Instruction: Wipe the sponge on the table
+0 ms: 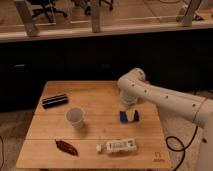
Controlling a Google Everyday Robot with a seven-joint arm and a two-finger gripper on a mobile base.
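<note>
The dark-blue sponge [124, 117] lies on the right half of the pale wooden table [100, 135]. My white arm comes in from the right and bends down over it. The gripper [130, 113] points down at the sponge, open, with a pale fingertip [132, 116] overlapping the sponge in the view. Whether the fingers press on the sponge I cannot tell.
A white paper cup [75, 117] stands left of centre. A flat black bar [55, 100] lies at the far left. A dark red item [66, 147] and a white labelled tube [119, 146] lie near the front edge. A black cable [175, 145] hangs right of the table.
</note>
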